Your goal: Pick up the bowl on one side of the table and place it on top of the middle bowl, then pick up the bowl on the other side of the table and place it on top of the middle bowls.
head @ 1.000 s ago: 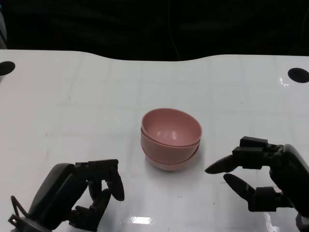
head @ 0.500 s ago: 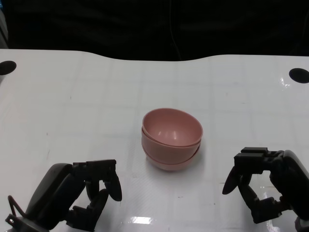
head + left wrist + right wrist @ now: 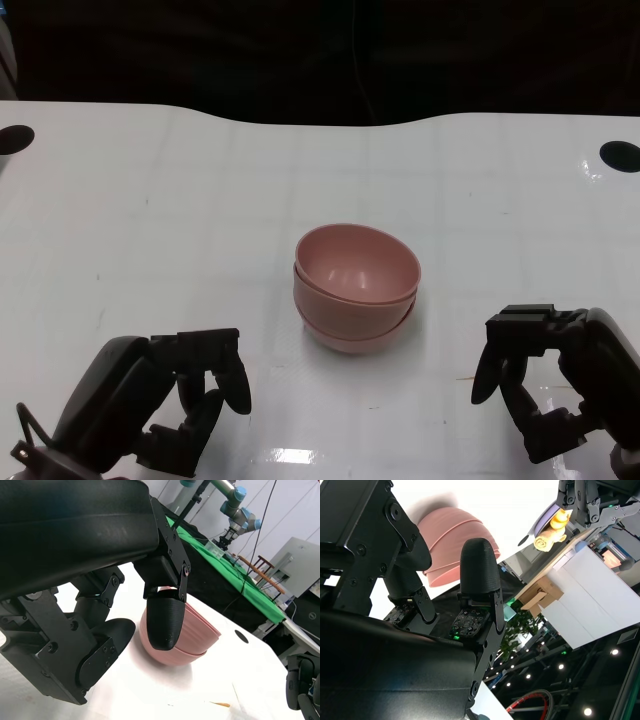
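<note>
The stacked bowls (image 3: 355,288) sit mid-surface (image 3: 150,220) at my 12 o'clock; my left hand (image 3: 180,400) lies at 8, my right hand (image 3: 550,385) at 4.

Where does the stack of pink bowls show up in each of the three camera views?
Head view: stack of pink bowls sits mid-table, between the two hands.
Left wrist view: the stack shows at centre, partly behind a black finger.
Right wrist view: the stack shows near the top, beyond the fingers.
Shared landmark: the white table.
</note>
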